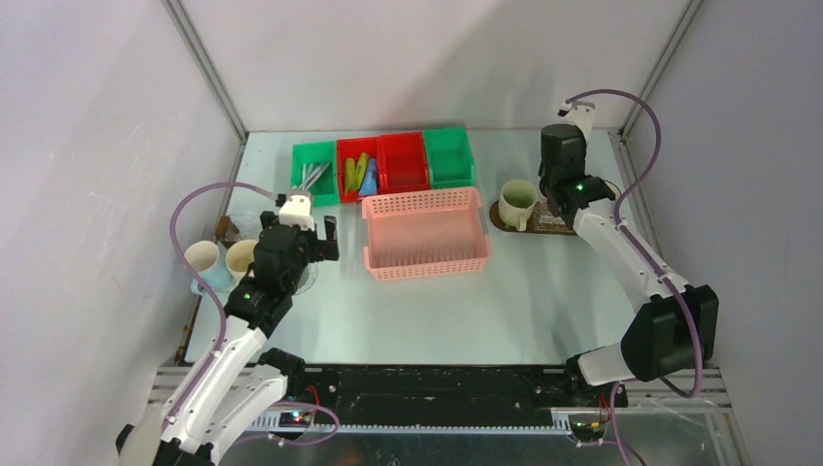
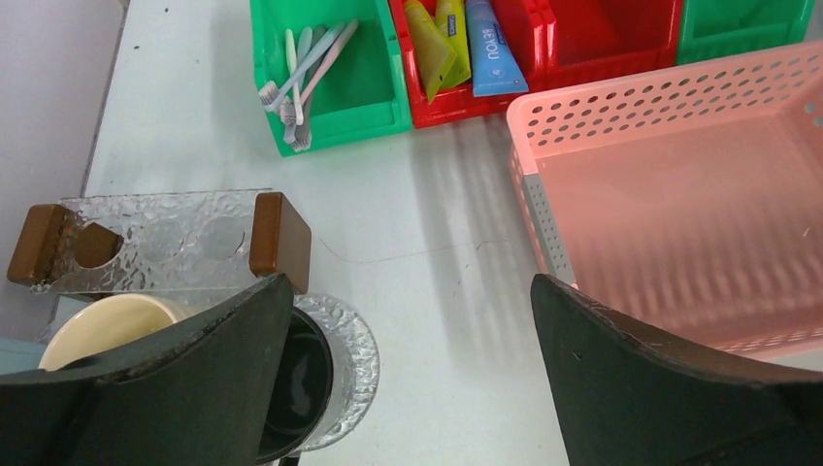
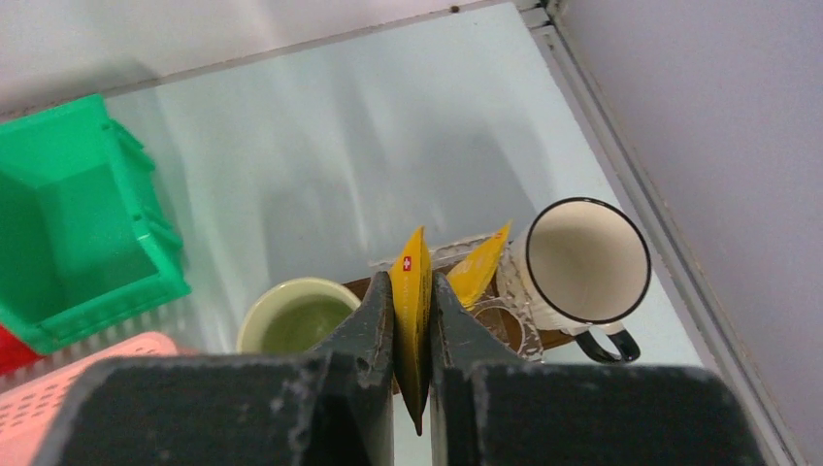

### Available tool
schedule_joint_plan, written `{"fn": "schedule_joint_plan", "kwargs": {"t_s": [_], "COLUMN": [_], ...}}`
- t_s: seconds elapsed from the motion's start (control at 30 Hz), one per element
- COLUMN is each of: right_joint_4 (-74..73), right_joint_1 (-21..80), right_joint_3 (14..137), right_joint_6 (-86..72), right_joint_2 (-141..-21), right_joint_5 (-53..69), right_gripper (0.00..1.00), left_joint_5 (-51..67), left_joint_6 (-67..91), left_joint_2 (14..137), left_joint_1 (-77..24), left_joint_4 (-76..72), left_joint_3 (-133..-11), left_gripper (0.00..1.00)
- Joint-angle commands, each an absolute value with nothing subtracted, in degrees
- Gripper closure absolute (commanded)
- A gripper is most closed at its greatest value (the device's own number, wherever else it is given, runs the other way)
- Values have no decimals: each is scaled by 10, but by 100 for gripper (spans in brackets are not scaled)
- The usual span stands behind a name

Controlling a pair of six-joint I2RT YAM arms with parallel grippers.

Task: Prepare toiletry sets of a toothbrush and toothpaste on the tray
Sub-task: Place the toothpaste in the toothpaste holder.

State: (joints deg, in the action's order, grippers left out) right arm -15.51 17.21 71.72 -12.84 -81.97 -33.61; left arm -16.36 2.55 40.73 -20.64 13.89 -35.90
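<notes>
Our right end effector (image 3: 412, 291) is clamped on a small yellow tube (image 3: 415, 257) above the dark brown wooden tray (image 1: 496, 217). A pale green ceramic mug (image 3: 296, 316) sits to its left and a white black-rimmed mug (image 3: 587, 262) to its right. Our left end effector (image 2: 408, 291) gapes wide, with a dark mug (image 2: 301, 379) beside its left finger.

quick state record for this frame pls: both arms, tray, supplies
right gripper: jaws shut on yellow tube, above the tray
left gripper: jaws open, empty, near dark mug on clear disc
tray mugs: pale green mug; white black-rimmed mug alongside
toothbrushes: in green bin
spare tubes: three, in red bin
sets done: none seen; no brush in the tray mugs
</notes>
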Motion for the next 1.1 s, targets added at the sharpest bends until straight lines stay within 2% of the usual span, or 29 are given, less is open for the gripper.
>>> {"fn": "schedule_joint_plan", "kwargs": {"t_s": [0.0,0.37,1.07], "right_joint_4": [-138,-131,-99], "right_joint_1": [165,164,164], "right_joint_3": [734,734,734], "right_joint_6": [-158,-215,-269], "right_joint_2": [-832,-874,-940], "right_joint_5": [-389,-463,-499], "right_gripper": [100,100,100], "left_joint_5": [-173,-176,-175], "left_joint_6": [14,12,8], "left_joint_2": [400,402,409], "left_joint_1": [-209,-213,-214], "left_joint_4": [97,94,90], "left_joint_3": [-358,-354,-352], "left_gripper": [0,0,0]}}
